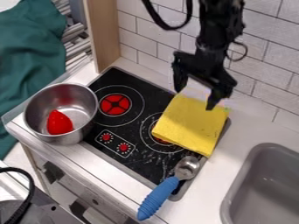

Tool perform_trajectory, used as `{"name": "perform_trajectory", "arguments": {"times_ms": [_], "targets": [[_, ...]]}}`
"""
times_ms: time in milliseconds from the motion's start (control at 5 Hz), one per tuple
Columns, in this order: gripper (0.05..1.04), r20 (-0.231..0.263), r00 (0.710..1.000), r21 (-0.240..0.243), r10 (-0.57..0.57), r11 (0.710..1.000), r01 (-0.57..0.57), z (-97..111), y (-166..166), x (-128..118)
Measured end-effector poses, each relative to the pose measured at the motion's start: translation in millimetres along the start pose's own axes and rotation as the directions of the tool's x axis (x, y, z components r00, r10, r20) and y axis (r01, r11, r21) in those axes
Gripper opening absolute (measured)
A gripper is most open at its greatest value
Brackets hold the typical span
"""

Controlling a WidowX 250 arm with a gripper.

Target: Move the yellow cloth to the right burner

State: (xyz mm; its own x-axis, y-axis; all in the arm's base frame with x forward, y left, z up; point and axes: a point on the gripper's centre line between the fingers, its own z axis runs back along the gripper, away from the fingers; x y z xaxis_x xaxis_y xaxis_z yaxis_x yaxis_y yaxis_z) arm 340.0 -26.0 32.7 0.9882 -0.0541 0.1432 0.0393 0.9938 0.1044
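Yellow cloth (191, 121) lies spread, roughly square, over the right-hand part of the black stovetop (137, 138), covering most of the right burner (159, 139); a sliver of the burner's red centre and part of its white ring show past the cloth's left edge. The cloth's far edge reaches the back rim of the stove, near the counter by the tiled wall.

The black gripper (196, 99) hangs at that far edge, its two fingers spread wide with nothing pinched between them. Whether either tip touches the fabric I cannot tell.

The step in hand could be the approach to a grasp or the moment just after a release; this view alone does not settle it. Since the cloth lies largely over its goal, the placing looks nearly or wholly done. If it counts as done, the next move calls for lifting straight up, so that no fingertip snags the fabric. If better centring is wanted, the fingers should close on the far edge and draw the cloth a little toward the left and front.

Just in front of the cloth lies a metal scoop (187, 167) with a blue handle (158, 199), which a forward drag could nudge. The steel pot (79, 95), holding a red object (59, 123), stands well apart at the left.
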Motion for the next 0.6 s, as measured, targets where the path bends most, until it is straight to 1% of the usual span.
{"name": "perform_trajectory", "arguments": {"times_ms": [200,400,600], "targets": [[1.009,0.036,0.999,-0.022,0.025,0.999,-0.024,21.9,-0.1,-4.3],[1.009,0.011,0.999,-0.041,0.032,0.999,-0.032,22.8,-1.4,-10.5],[1.009,-0.023,0.999,-0.045,0.048,0.998,-0.049,22.8,-2.3,-15.8]]}}
